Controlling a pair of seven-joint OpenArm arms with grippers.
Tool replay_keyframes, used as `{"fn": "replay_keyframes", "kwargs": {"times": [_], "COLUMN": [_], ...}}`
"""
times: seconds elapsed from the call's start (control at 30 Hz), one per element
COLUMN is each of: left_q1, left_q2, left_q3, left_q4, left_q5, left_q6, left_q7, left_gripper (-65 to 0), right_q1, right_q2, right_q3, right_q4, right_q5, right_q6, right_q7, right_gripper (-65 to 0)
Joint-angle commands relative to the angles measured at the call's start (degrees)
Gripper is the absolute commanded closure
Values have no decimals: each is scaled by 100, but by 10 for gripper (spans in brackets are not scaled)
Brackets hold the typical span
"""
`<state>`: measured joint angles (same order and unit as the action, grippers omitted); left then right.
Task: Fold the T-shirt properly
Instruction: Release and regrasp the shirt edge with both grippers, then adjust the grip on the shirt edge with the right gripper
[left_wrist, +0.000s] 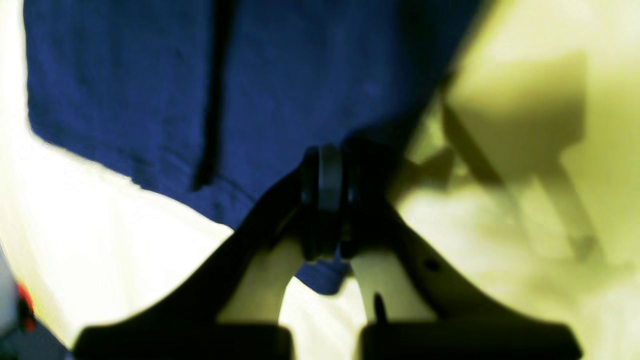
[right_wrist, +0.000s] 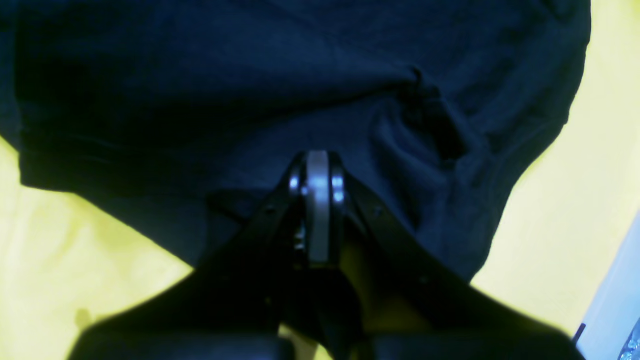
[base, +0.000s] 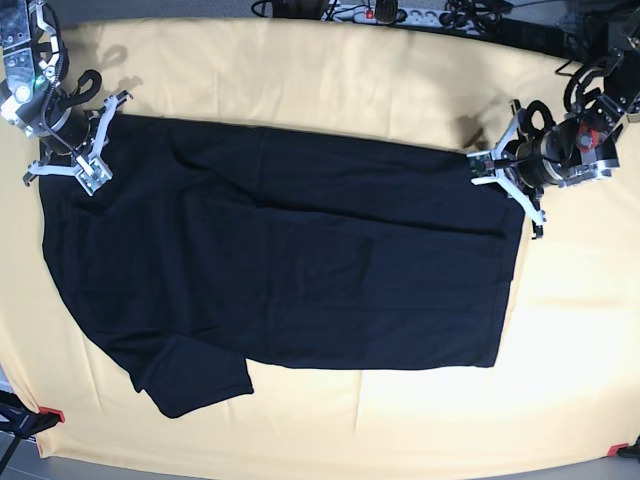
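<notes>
The black T-shirt (base: 300, 270) lies spread flat across the yellow tablecloth (base: 330, 80), one sleeve (base: 195, 385) pointing to the front left. My left gripper (base: 492, 168) sits at the shirt's far right corner. In the left wrist view the fabric (left_wrist: 125, 75) looks blue, and the gripper (left_wrist: 325, 165) is shut with nothing between its fingers. My right gripper (base: 98, 140) is at the far left corner. In its wrist view it (right_wrist: 317, 170) is shut and empty above the dark fabric (right_wrist: 200, 75).
A power strip and cables (base: 390, 12) lie along the table's back edge. Red clamps (base: 50, 415) (base: 615, 450) hold the cloth at the front corners. Bare yellow cloth surrounds the shirt on all sides.
</notes>
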<state>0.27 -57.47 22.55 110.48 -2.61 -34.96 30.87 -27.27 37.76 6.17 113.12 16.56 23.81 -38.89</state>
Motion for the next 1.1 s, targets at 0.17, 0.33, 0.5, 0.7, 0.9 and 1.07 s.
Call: {"fn": "replay_keyframes", "kwargs": {"times": [0.17,0.33,0.5,0.7,0.9,1.07], "left_q1": [-76,-76,-76,-79,-96,-330], "left_q2": [-256,-254,-284,-284,-280,-282], "left_q3": [-59,-59,-59,-59,-59,-59], "left_q4": [79,76,68,-511,-772,-732], "left_q5": [-26,-22,260,852,1032,1025], "left_q6": [-411,-407,-404,-387,-387,-380], "left_q7": [-90,-87,-140,-1014,-1421,-1421], "left_gripper": [-48,-354,-354,-354,-354,-353], "right_q1": [28,28,28,31,31,28], "right_q2": [98,98,98,98,98,98], "right_q3": [61,61,61,61,61,61], "right_q4": [85,85,85,85,85,85], "right_q5": [20,20,17,20,20,20], "right_q6": [-39,-39,-46,-46,-177,-173], "right_q7": [66,66,66,68,70,70], "right_gripper": [0,0,0,0,0,0]}}
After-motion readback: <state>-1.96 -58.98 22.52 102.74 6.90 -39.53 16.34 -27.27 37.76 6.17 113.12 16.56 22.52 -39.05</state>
